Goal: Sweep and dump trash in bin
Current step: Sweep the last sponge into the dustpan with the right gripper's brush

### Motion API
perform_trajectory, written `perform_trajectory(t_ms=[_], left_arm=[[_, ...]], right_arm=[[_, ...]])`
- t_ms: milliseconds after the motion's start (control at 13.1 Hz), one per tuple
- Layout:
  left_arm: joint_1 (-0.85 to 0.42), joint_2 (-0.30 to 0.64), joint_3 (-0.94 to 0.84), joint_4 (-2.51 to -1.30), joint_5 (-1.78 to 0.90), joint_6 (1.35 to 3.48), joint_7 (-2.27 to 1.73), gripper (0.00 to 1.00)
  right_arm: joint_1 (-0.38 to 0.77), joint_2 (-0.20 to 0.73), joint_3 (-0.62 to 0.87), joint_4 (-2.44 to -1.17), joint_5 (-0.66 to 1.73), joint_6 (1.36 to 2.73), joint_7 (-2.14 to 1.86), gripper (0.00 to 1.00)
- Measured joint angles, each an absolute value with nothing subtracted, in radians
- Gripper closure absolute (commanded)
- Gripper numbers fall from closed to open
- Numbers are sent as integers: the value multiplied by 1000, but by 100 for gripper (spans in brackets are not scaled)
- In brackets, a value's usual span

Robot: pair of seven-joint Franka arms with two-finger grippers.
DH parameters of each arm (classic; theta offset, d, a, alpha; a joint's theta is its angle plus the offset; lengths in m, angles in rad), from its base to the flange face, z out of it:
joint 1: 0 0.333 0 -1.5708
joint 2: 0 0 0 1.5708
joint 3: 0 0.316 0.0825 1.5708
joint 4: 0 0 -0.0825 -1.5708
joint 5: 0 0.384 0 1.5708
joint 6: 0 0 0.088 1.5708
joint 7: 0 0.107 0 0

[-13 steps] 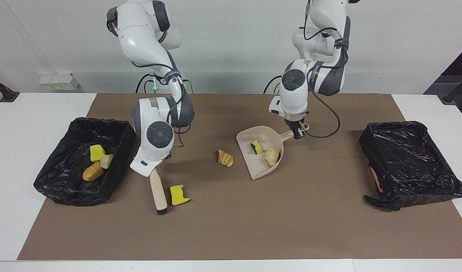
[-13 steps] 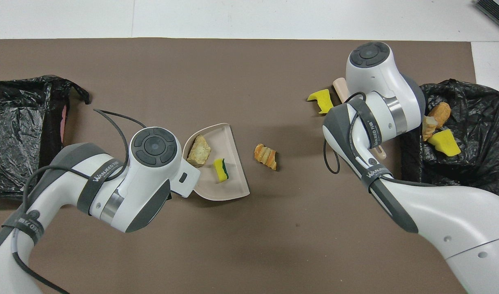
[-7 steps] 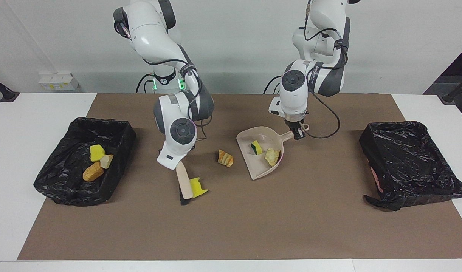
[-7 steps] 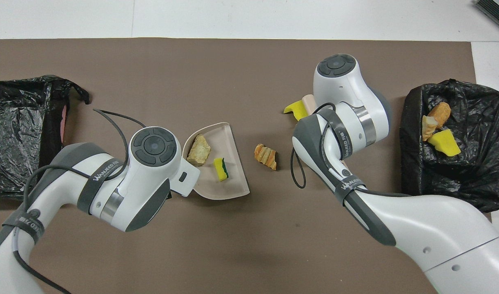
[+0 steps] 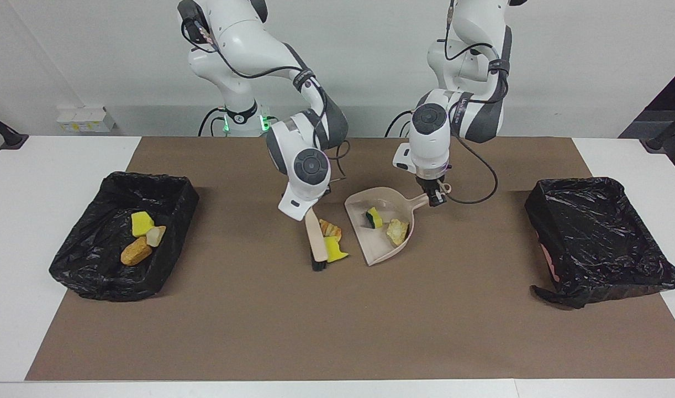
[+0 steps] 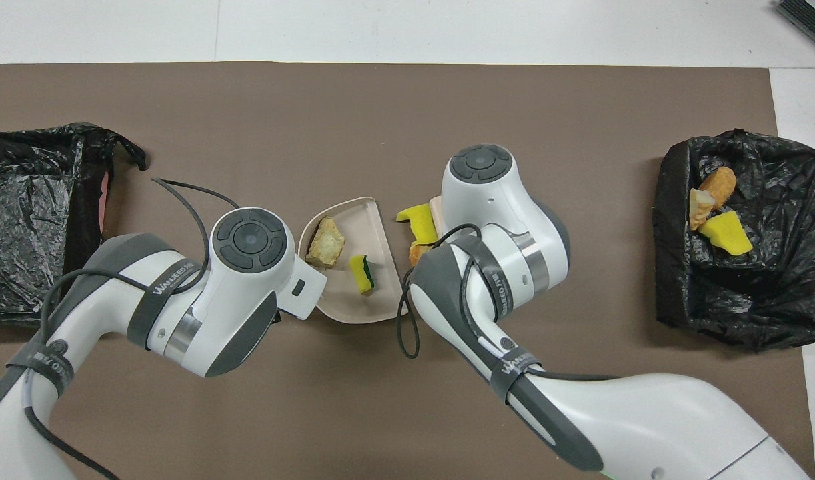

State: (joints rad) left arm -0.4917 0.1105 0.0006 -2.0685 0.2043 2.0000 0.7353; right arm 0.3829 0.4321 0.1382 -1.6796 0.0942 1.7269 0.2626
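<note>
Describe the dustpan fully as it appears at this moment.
The dustpan is beige plastic, a shallow scoop with raised walls and a short handle. It sits mid-table on the brown mat, its handle clamped in the shut left gripper. Its open lip faces the right arm's end. Inside lie a yellow-green sponge piece and a pale lump.
</note>
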Motion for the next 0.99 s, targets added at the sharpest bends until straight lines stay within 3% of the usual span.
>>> perform_trajectory(t_ms=[229, 611, 993], left_arm=[[-490, 110, 3, -2090, 204, 2026, 735, 100], [-477, 99, 6, -2155, 205, 2143, 784, 100], [-423, 98, 7, -2157, 84, 2184, 938, 100]], right_arm=[[427, 396, 138, -1754, 189, 1820, 321, 100], [496, 387, 139, -1750, 348, 1869, 400, 100], [512, 379, 123, -1665, 350, 1782, 437, 100]])
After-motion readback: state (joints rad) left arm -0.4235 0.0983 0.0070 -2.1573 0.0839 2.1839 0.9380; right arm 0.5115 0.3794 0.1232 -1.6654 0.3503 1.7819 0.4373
